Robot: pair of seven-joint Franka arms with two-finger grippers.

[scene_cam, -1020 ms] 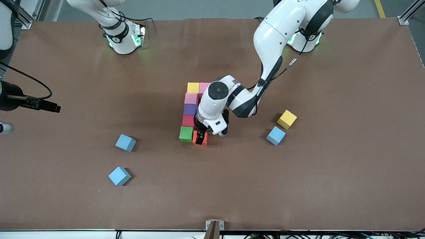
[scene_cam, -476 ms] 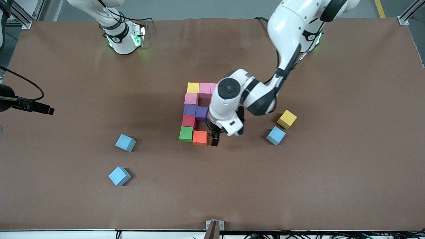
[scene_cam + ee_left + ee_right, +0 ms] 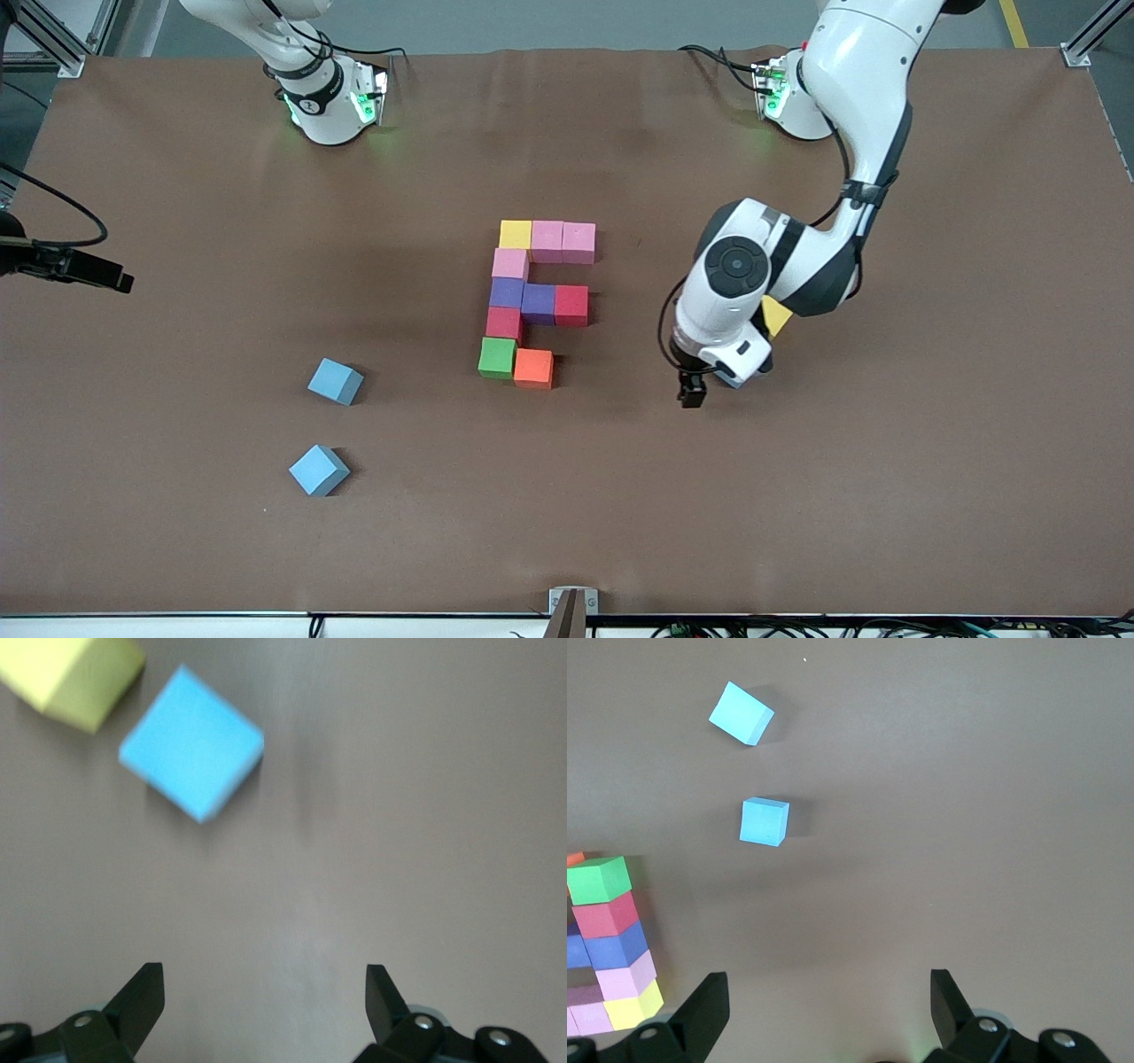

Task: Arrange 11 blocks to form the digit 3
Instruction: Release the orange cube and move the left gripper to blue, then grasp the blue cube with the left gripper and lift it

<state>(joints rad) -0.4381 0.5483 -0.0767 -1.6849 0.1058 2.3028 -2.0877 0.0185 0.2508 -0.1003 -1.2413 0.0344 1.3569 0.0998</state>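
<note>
Since digit 3 [image 3: 535, 304] lacks final corner cube, left gripper [image 3: 693, 391] hangs empty, jaws apart, over table beside light blue block [image 3: 191, 755]. Right gripper [image 3: 824, 1014] waits, jaws apart too.

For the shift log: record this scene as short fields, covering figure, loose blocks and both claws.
figure: ten blocks joined at mid-table; top bar and middle bar three wide, spine of five
bottom bar: only green and orange; one block missing
loose blue: two toward the right arm's end
loose near left arm: a blue block and a yellow block, mostly hidden under the arm in the front view
left claw: open, empty, over bare table by that blue block
right claw: open, empty, waiting at its end
</note>
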